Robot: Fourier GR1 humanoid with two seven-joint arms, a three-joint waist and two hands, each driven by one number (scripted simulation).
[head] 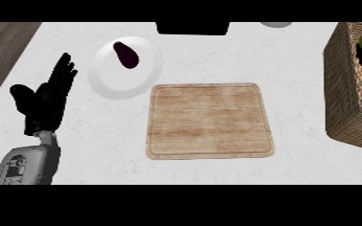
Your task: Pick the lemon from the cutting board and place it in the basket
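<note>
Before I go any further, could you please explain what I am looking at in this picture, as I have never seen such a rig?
This is a single view, taken from the robot's head, looking steeply down at a white counter. At the left, a grey forearm ends in the black left robot hand. It rests open, fingers up, and holds nothing. The other hand is out of view. In the middle lies a wooden cutting board with nothing on it. Beside it, up and to the left, a white plate carries a dark purple vegetable. A woven basket stands at the right edge, and its inside hardly shows.
</note>
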